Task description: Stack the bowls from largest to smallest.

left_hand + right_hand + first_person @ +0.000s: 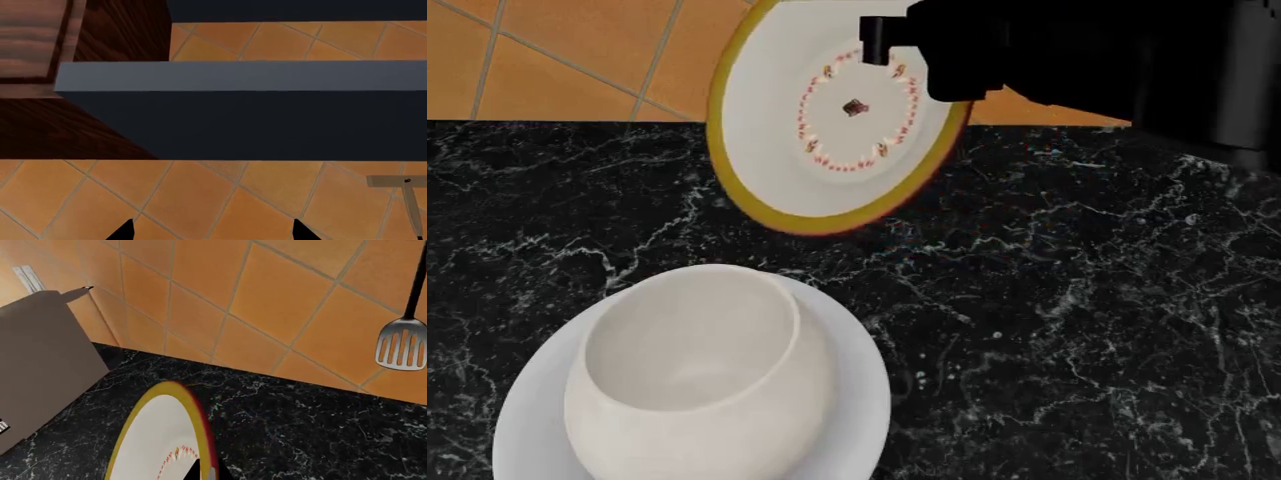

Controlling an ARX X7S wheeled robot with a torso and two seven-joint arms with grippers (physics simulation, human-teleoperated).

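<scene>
Nearest, at seven o'clock on the worktop (1094, 330), the deep cream bowl (694, 380) sits inside the wide white bowl (854, 400). At twelve, the right tool (888, 50) pinches the small yellow-rimmed bowl (827, 140) by its rim, tilted aloft; stiff, slick, likely breakable. The left tool (210, 230) hangs open elsewhere.

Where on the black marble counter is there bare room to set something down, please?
The counter is bare right of the wide shallow bowl, which holds the deep cream bowl, and below the right gripper. A smaller bare strip lies left of the tilted yellow-rimmed bowl. The lower-left corner is crowded by the stack.
</scene>
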